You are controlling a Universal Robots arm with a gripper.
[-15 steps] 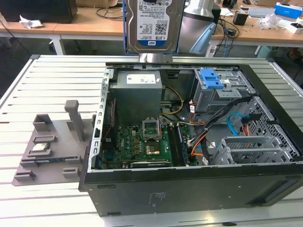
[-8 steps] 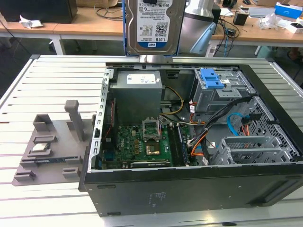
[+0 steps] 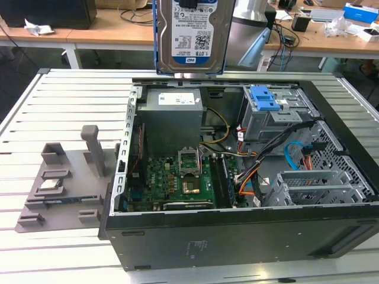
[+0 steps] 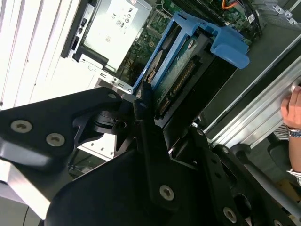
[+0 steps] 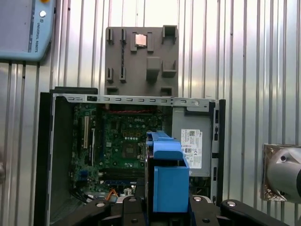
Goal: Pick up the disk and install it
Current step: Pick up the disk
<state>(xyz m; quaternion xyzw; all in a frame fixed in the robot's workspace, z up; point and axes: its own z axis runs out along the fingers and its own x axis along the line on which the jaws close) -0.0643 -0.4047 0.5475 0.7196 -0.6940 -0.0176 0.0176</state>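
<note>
Gripping confirmed: gripper (image 4: 164, 110) has its jaws closed on the disk (image 3: 190, 35), clamped at the end nearest the wrist; disk is off every surface, carried in the air.

- Blue carrier rail (image 4: 162, 44) frames the disk; in the second wrist view its tab end is the end farthest from the gripper.
- Long axis runs straight out from the gripper, i.e. hanging down in the exterior view, label face toward that camera.
- Directly beneath the gripper, past the disk's free end: one wall of the open computer case (image 3: 237, 239) and the power supply (image 3: 172, 112); both apart from the disk, no contact.
- Drive bay (image 3: 278, 121) with its blue latch (image 3: 265, 97) is not under the gripper; it lies lower and off to one side, toward the exterior view's right.
- My read: that sideways offset plus the height gap is the relation that matters; how the bay's mouth lines up with the disk's axis, can't tell.
- Motherboard (image 3: 177, 177) sits lower in the case; beyond the case, a grey fixture tray (image 3: 65, 177) with a small square chip (image 3: 52, 184), well apart from the gripper.
- A person's hand (image 4: 292, 106) is at the table rail, off to the side of the gripper.
</note>
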